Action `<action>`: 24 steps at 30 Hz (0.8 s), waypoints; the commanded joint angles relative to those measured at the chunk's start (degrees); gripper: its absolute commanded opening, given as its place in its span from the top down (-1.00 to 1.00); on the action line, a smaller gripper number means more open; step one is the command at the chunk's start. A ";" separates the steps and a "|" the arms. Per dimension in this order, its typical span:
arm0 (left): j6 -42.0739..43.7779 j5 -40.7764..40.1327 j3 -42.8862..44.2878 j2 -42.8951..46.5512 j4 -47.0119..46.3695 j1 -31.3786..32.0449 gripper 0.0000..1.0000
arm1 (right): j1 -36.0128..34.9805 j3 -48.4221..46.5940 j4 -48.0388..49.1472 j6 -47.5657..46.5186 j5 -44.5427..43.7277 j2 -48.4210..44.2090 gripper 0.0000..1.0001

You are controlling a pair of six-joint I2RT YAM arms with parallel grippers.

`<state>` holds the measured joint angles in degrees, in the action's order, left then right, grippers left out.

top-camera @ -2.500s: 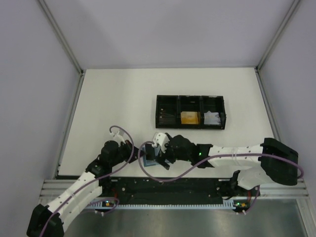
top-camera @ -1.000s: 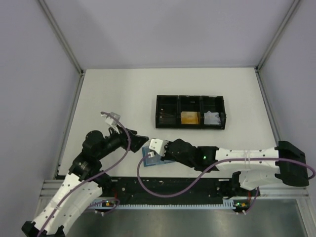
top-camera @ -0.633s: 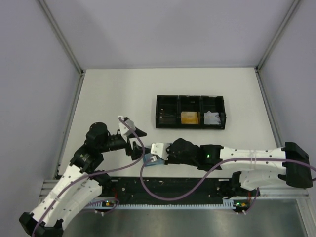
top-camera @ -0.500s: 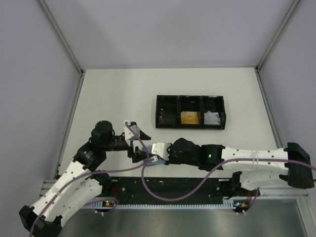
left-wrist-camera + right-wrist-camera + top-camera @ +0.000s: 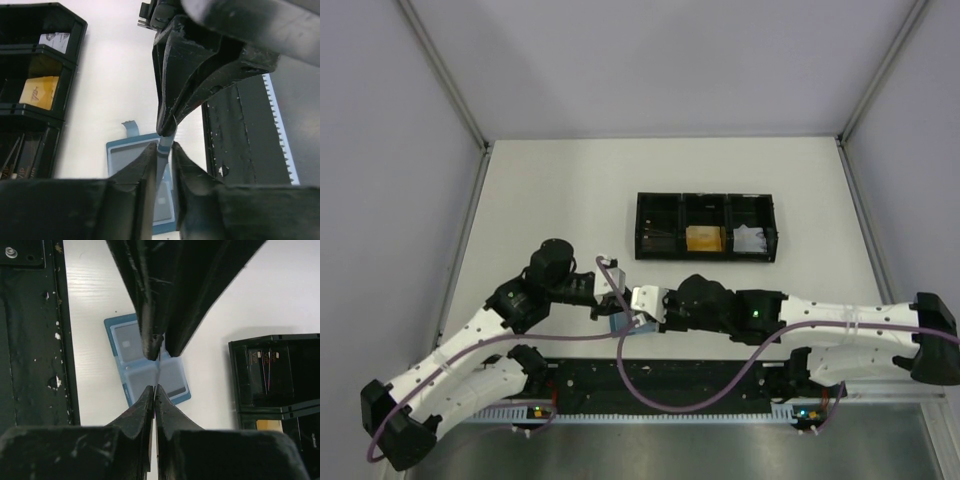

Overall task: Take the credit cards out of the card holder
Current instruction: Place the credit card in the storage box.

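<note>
condition. the card holder (image 5: 125, 345) lies open and flat on the counter (image 5: 550, 200), near its front edge and directly below both claws. nothing pins it down. a thin black card (image 5: 164, 142) stands edge-on above the holder's fold and appears clear of the slots. the right claw (image 5: 154, 390) is pinched almost shut on this card. the left claw (image 5: 163, 147) is narrow, with one finger on each side of the card. whether its pads actually press the card cannot be told. the fingertips of the two claws sit just beside each other.

other items. an orange-gold card (image 5: 703, 239) and black cards (image 5: 270, 371) lie in separate compartments of the tray (image 5: 706, 196), well apart from the holder.

hazards, judged from this position:

1. release out of order. if the right claw opens before the left claw has a firm pinch, the card is likely to drop onto the holder or the counter. lying flat, a card this thin would be hard to pick up again.
2. opposed pull. if both claws grip and either arm moves or twists, the card may bend or spring out of one pinch.
3. finger contact. with the tips this close, a small sideways correction could knock one claw against the other and shift the card.
4. loose holder. if a low corner of the card catches a slot, a lift could drag the holder toward the counter's front edge.

whether further cards remain in the holder cannot be told.
</note>
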<state>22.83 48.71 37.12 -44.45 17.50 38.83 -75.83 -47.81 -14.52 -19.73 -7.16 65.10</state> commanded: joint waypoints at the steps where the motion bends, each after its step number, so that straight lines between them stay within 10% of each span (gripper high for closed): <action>1: 5.47 -2.92 3.30 -1.08 0.35 2.30 0.81 | 1.39 -3.43 2.48 1.88 1.00 -1.82 1.00; 5: 3.98 -4.49 2.87 -0.03 -0.88 2.22 1.00 | 2.96 -2.38 4.32 3.99 2.49 -2.96 0.98; 11: -13.30 -13.36 -3.80 7.78 -14.66 2.13 1.00 | 12.10 2.63 11.61 11.72 17.85 -10.95 0.19; 24: -52.70 -29.89 -25.96 13.96 -77.23 2.39 1.00 | 23.71 13.44 35.69 28.25 39.33 -16.06 -0.35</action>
<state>-17.17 24.10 12.49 -29.15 -34.44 40.93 -53.19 -35.88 9.02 2.44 25.78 48.51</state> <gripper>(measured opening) 0.009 0.659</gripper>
